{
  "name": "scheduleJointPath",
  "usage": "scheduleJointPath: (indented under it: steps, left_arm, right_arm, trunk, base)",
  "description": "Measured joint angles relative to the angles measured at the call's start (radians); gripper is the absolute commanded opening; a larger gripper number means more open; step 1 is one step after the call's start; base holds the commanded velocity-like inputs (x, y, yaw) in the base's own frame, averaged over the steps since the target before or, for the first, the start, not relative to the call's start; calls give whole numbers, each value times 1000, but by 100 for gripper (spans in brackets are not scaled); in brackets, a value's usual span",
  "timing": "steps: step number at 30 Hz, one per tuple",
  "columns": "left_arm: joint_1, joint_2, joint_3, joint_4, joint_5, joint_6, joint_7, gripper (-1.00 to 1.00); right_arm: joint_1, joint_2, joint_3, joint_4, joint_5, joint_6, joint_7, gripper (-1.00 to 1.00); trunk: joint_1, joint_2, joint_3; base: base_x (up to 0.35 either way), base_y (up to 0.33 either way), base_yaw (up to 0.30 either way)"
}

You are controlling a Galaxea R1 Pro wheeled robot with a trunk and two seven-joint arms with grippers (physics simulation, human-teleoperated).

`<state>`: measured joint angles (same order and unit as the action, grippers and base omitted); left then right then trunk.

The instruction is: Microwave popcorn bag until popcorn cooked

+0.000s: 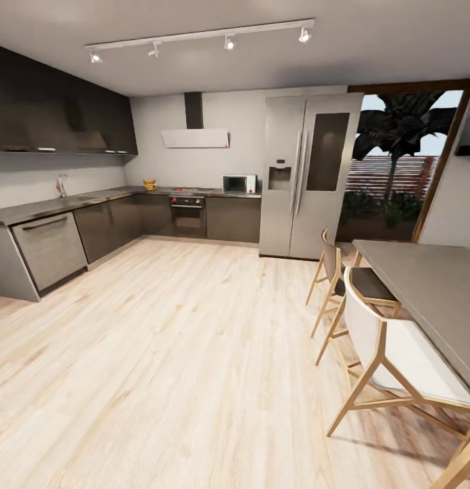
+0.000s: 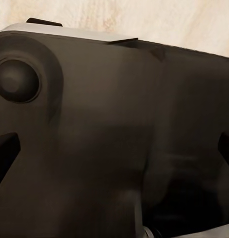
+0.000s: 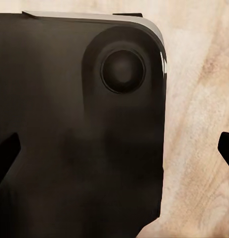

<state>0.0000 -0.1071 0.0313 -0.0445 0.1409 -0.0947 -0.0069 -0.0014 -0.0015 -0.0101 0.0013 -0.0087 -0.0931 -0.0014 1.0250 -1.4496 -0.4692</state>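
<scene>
Across the room, the pale microwave (image 1: 239, 183) with a dark door stands on the grey countertop (image 1: 92, 199) beside the fridge. A small tan popcorn bag (image 1: 149, 184) sits on the same countertop, left of the hob. It is too far off to make out any popcorn. My left gripper (image 2: 114, 153) hangs over the robot's dark base, its fingertips (image 2: 5, 153) far apart and nothing between them. My right gripper (image 3: 114, 153) is likewise open above the base and the wooden floor.
A tall steel fridge (image 1: 306, 173) stands right of the microwave, and a built-in oven (image 1: 187, 216) sits under the hob. A dining table (image 1: 432, 292) and wooden chairs (image 1: 384, 346) crowd the right side. Wide wooden floor (image 1: 181, 339) lies between me and the counters.
</scene>
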Motion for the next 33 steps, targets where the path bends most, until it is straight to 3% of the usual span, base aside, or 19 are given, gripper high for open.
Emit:
scheduleJointPath:
  steps: [14, 33]
  left_arm:
    - [0, 1, -2, 0, 0, 3, -1, 100]
    - [0, 5, -3, 0, 1, 6, -1, 100]
  right_arm:
    - [0, -1, 13, 0, 12, 5, 3, 100]
    - [0, -3, 9, 0, 9, 1, 0, 100]
  trunk:
    - [0, 0, 0]
    - [-1, 0, 0]
  base:
    - [9, 0, 0]
    - [304, 0, 0]
